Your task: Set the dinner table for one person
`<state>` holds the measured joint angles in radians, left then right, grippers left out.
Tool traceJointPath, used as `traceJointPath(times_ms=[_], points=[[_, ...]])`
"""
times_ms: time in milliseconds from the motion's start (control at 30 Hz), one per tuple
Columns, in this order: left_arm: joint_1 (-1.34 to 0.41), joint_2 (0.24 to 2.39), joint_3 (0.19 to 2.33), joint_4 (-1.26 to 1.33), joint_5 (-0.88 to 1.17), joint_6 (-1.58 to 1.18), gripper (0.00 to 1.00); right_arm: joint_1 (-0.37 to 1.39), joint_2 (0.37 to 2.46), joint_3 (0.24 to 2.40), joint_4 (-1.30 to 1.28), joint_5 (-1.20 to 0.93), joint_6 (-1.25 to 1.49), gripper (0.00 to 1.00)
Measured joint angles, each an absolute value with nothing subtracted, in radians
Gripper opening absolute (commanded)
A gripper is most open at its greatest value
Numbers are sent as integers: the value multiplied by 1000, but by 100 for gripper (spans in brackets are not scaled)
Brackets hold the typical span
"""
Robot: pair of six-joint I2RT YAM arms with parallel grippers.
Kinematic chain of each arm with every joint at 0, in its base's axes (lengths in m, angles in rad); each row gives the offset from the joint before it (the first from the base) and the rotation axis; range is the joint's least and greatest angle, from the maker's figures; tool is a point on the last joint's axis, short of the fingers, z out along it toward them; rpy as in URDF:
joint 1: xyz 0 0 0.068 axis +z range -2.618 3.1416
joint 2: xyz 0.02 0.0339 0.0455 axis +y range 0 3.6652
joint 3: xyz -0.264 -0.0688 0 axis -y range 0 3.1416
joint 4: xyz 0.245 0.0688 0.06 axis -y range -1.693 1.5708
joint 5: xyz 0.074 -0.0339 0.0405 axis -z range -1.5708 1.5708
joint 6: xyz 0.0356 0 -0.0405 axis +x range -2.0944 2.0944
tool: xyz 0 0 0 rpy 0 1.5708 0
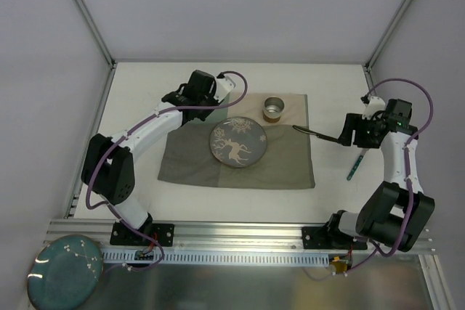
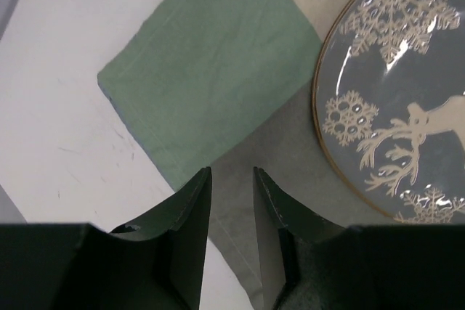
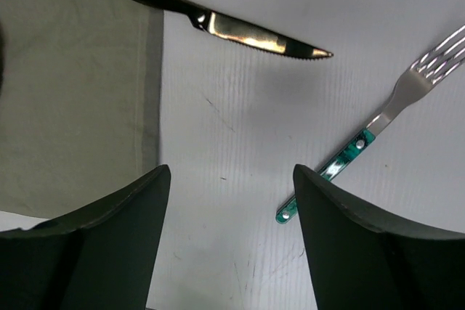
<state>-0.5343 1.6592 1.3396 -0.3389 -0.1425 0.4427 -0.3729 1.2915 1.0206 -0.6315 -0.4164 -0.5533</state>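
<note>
Right claw (image 3: 231,172) spread wide, fork (image 3: 378,125) tines cut off, plate (image 2: 407,107) half cropped

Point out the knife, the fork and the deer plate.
knife (image 3: 214,23), right wrist view, blade near the handle.
fork (image 3: 378,123), right wrist view, neck above the green handle.
deer plate (image 1: 238,143), top external view, centre.

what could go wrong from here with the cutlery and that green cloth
The knife lies flat, handle on the mat, blade on the table. The open right gripper might skid off it or drag the mat. The fork sits close beside that gripper, so a descent could knock it. The left gripper, jaws narrowly apart over the green cloth, may tug the cloth beside the plate and shift it.
</note>
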Motion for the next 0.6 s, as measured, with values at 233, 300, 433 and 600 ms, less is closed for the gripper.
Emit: traceJointPath(times_ms=[233, 300, 433, 600], points=[[-519, 1606, 1285, -349, -167, 455, 29, -373, 1230, 907, -651, -298, -570, 72], [-519, 1590, 1283, -348, -175, 456, 29, -374, 1186, 882, -660, -252, -585, 73], [-519, 1576, 1282, -348, -192, 456, 29, -374, 1084, 842, -676, -135, -606, 74], [-519, 1575, 1277, -348, -193, 458, 29, -374, 1056, 835, -704, -10, -603, 74]])
